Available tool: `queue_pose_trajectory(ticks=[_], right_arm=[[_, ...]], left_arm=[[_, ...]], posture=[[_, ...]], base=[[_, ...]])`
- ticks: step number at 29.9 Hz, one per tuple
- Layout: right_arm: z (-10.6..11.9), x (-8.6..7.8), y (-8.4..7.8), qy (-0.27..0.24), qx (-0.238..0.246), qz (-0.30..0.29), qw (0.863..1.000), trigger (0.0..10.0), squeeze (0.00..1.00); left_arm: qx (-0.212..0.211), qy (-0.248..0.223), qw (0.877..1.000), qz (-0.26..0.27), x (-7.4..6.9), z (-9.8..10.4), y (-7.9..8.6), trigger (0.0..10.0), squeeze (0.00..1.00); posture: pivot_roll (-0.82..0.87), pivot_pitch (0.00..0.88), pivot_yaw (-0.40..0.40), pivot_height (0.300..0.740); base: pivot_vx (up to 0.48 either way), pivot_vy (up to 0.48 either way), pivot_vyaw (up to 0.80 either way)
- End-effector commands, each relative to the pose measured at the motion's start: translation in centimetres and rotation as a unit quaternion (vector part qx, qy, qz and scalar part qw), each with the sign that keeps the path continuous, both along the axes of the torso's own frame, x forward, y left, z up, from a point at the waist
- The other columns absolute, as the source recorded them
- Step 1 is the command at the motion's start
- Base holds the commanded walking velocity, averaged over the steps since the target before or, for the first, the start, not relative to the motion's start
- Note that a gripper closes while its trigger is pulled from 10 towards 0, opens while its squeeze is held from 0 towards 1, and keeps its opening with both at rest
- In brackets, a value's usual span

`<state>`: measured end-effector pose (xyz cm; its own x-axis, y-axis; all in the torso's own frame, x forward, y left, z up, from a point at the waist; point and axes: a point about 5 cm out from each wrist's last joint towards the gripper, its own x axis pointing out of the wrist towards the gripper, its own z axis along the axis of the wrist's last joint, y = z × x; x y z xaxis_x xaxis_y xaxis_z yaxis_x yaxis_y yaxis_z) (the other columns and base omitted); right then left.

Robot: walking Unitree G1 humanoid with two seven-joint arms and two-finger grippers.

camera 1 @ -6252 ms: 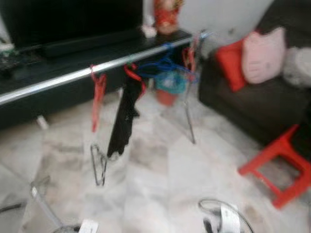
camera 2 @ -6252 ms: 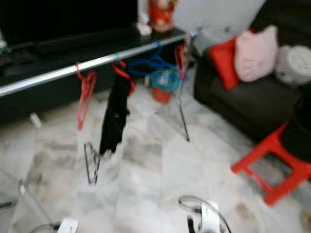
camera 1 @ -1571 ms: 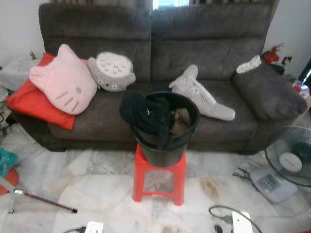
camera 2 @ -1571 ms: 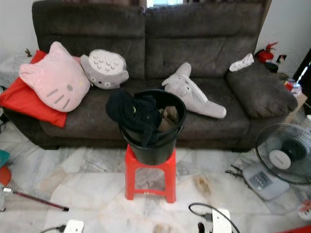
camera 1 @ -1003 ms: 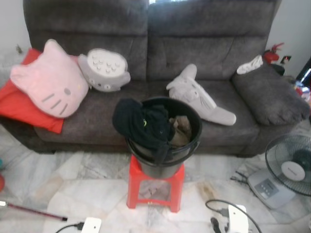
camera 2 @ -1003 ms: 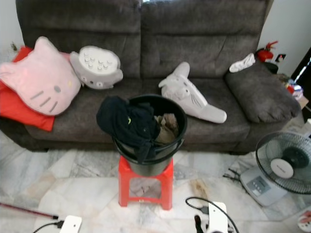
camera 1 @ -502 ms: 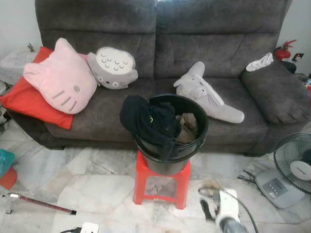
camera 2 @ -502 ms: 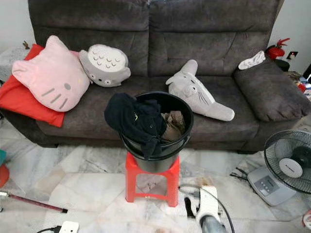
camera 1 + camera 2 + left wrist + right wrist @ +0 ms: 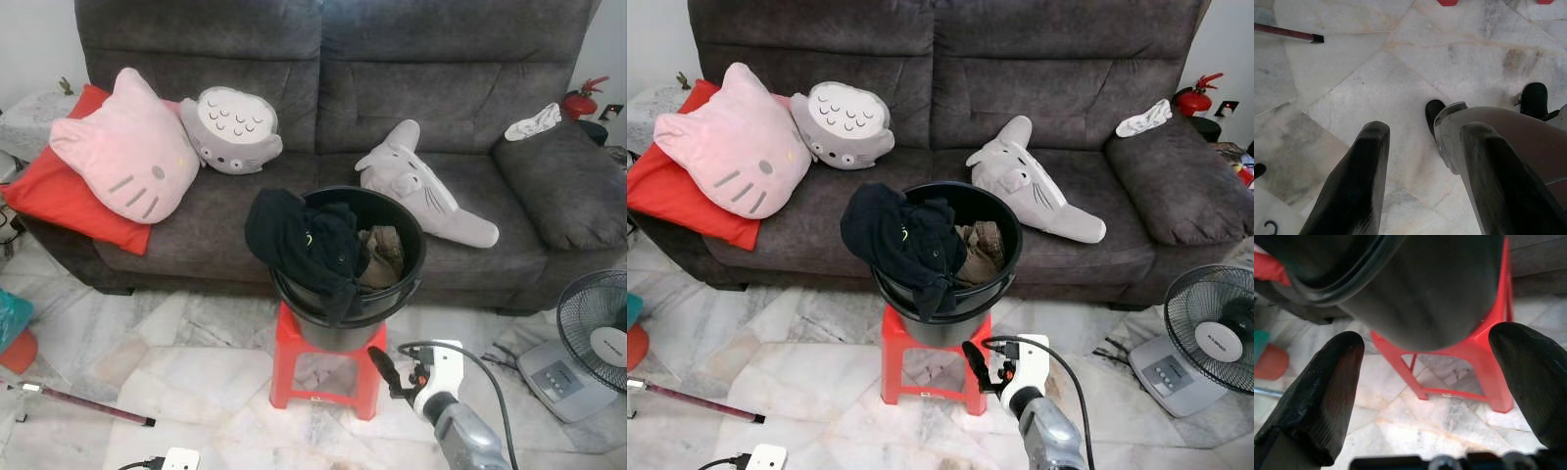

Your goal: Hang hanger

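Observation:
A black bucket (image 9: 312,331) stands on a small red stool (image 9: 284,367) before the sofa. A black garment (image 9: 299,240) hangs over its near-left rim, and brownish clothes (image 9: 384,257) lie inside. My right gripper (image 9: 982,370) is raised at the lower right, open, its fingers (image 9: 1322,391) spread wide just short of the bucket's wall (image 9: 1440,289) and the stool's seat (image 9: 1493,338). Nothing is between them. My left gripper (image 9: 1427,132) hangs low over the marble floor (image 9: 1352,83), open and holding nothing.
A grey sofa (image 9: 343,88) behind the bucket carries a pink cat pillow (image 9: 127,147), a red cushion (image 9: 59,196) and grey plush toys (image 9: 421,191). A floor fan (image 9: 598,333) stands at the right. A rack's foot bar (image 9: 88,406) and a power strip (image 9: 181,458) lie at the left.
My view turned from the rail with hangers to the sofa and bucket. In the last half second my right gripper rose and reached forward to the stool's right side.

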<state>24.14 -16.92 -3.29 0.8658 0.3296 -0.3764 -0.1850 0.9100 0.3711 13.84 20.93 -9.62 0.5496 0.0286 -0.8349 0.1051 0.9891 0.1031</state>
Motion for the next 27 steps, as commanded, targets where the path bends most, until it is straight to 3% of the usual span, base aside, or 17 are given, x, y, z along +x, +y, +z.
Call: queue_pose_trajectory(ticks=[1,7,13,17,20,27], right_arm=[[0.0,-0.5,-0.1,-0.012,0.02,0.009,1.0,10.0,0.0],[-0.1,-1.9,0.3,-0.021,0.099,0.049,0.994,10.0,0.0],[1.0,-2.6,1.3,-0.049,0.168,0.107,0.979,10.0,0.0],[2.5,-1.5,1.6,-0.078,0.193,0.119,0.971,10.0,0.0],[3.6,-0.3,1.5,-0.099,0.184,0.114,0.971,10.0,0.0],[4.6,0.9,1.5,-0.11,0.177,0.118,0.971,10.0,0.0]], left_arm=[[0.005,0.012,1.0,-0.004,-0.5,-0.2,0.1,10.0,0.0],[0.006,0.012,1.0,-0.005,-0.5,-0.1,0.3,10.0,0.0],[0.007,0.008,1.0,-0.007,-0.4,-0.1,0.5,10.0,0.0],[0.007,0.003,1.0,-0.008,-0.1,0.0,0.4,10.0,0.0],[0.008,0.002,1.0,-0.009,-0.1,0.0,0.3,10.0,0.0],[0.009,0.001,1.0,-0.011,0.0,0.0,0.2,10.0,0.0]], posture=[[-0.03,0.044,-0.01,0.74],[-0.03,0.039,-0.007,0.74],[-0.03,0.027,-0.007,0.74],[-0.02,0.022,-0.007,0.74],[-0.03,0.017,-0.006,0.74],[-0.02,0.008,-0.006,0.74]], base=[[0.0,0.0,0.0],[0.0,0.0,0.0],[0.0,0.0,0.0],[0.0,0.0,0.0],[0.0,0.0,0.0],[0.0,0.0,0.0]])
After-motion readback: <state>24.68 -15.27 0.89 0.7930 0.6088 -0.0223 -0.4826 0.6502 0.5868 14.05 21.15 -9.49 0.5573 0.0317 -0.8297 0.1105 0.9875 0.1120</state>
